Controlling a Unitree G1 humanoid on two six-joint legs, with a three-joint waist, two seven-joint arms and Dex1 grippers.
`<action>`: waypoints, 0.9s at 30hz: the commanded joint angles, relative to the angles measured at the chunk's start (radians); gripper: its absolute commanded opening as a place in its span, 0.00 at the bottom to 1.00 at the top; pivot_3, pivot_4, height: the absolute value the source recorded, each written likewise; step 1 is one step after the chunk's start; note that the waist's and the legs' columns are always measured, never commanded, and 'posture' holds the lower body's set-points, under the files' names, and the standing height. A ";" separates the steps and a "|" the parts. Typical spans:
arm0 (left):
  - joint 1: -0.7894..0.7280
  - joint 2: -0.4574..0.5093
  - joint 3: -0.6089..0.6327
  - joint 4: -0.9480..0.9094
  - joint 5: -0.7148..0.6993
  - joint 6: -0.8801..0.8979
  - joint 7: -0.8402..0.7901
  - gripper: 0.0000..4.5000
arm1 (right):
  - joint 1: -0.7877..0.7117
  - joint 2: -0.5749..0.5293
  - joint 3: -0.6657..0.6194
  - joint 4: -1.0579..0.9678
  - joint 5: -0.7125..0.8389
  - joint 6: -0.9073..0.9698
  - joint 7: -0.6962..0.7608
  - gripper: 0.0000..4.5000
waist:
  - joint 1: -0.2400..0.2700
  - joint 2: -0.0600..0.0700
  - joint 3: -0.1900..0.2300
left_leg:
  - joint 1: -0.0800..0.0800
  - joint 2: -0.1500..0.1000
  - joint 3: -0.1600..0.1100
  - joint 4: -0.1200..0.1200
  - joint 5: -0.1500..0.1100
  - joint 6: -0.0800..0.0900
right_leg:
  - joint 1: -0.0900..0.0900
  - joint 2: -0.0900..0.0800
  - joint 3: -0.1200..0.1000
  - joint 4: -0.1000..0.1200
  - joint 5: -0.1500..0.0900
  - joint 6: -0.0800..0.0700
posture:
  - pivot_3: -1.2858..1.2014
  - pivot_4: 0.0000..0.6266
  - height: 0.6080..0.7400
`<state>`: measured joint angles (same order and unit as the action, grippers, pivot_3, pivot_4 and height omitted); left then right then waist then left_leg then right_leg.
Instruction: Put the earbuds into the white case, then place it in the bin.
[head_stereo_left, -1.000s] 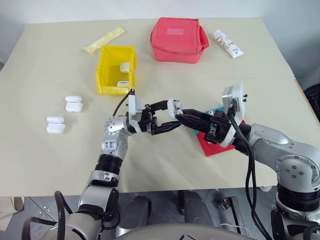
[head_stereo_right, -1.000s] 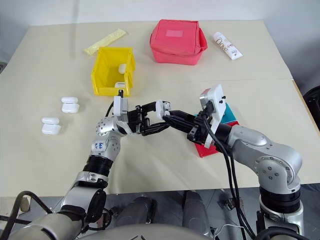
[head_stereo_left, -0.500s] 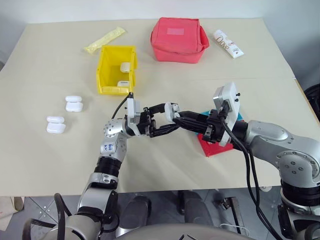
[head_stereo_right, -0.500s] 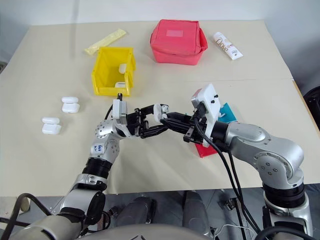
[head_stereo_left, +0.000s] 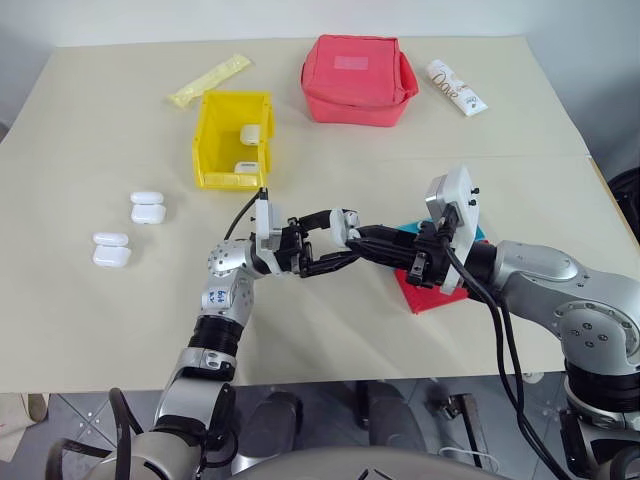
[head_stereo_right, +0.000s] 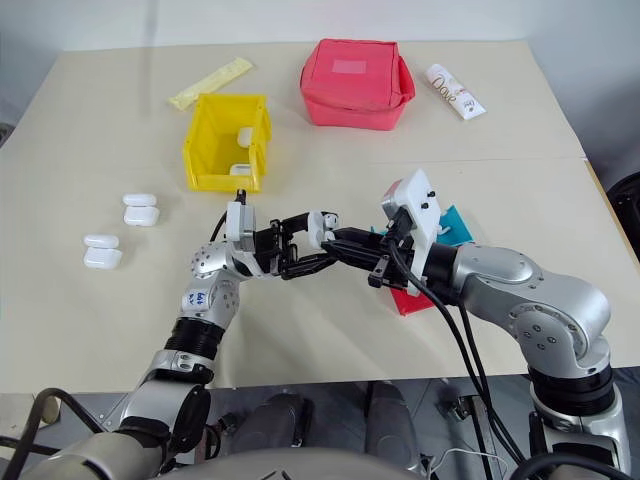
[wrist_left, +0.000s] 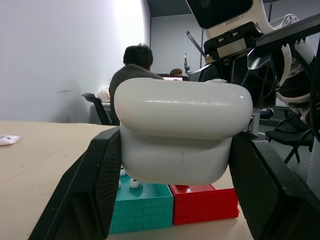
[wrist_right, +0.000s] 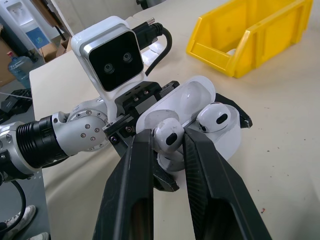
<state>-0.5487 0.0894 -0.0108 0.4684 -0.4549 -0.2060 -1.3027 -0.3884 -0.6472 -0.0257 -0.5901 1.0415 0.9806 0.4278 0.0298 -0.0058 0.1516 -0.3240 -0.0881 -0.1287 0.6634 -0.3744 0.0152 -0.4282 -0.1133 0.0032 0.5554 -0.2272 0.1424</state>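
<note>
I've got the left gripper (head_stereo_left: 330, 240) clamped on the white case (wrist_left: 182, 132), held above the surface in front of the robot, lid flipped open toward the right arm. One earbud (wrist_right: 212, 119) already sits in its well. The right gripper (wrist_right: 167, 145) has its jaws narrow, pinching the second earbud (wrist_right: 167, 137) right at the mouth of the case, just beside the seated one.

What changed over the last second: the right wrist rolled and the right arm's camera block dropped lower and came in toward the left arm; the left arm stayed put. From half a second ago to now, almost nothing moved. I read that as the alignment being done and the stem lined up with the free well, so insertion is under way, not finished.

Left of the task, as I judge it: push the second earbud home, release, shut the lid, then carry the case to the bin (head_stereo_left: 232, 140), which stands well apart, further back on the surface toward the left, with white cases already lying in it.

Other stuff: two spare cases (head_stereo_left: 147, 207) on the left of the surface, a red pouch (head_stereo_left: 358, 80) at the back, teal tray (wrist_left: 142, 207) and red tray (wrist_left: 205, 204) under the right arm. A person (wrist_left: 132, 67) sits in the background of the left wrist view.
</note>
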 joint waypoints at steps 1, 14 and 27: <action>-0.011 -0.020 -0.026 -0.125 -0.051 -0.013 -0.058 0.63 | 0.003 -0.026 0.002 0.036 -0.062 0.023 -0.029 0.11 | 0.000 0.000 0.000 | 0.000 0.000 0.000 0.000 0.000 0.000 | 0.000 0.000 0.000 0.000 0.000 0.000 | 0.52 0.24 1.00; 0.002 -0.014 -0.045 -0.129 -0.037 -0.046 -0.100 0.63 | -0.033 -0.023 0.013 0.051 -0.049 0.052 -0.013 0.11 | 0.001 0.000 0.000 | 0.000 0.000 0.000 0.000 0.000 0.000 | 0.000 0.000 0.000 0.000 0.000 0.000 | 0.52 0.24 1.00; 0.001 -0.017 -0.038 -0.121 -0.038 -0.034 -0.083 0.63 | -0.037 -0.016 0.009 0.031 -0.036 0.046 0.004 0.30 | 0.000 0.000 0.000 | 0.000 0.000 0.000 0.000 0.000 0.000 | 0.000 0.000 0.000 0.000 0.000 0.000 | 0.52 0.24 1.00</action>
<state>-0.5325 0.1010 -0.0148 0.4436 -0.4554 -0.2216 -1.3404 -0.4276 -0.6549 -0.0107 -0.5868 1.0388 1.0097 0.4551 0.0299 -0.0059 0.1516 -0.3241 -0.0880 -0.1287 0.6633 -0.3744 0.0152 -0.4281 -0.1134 0.0031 0.5553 -0.2273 0.1424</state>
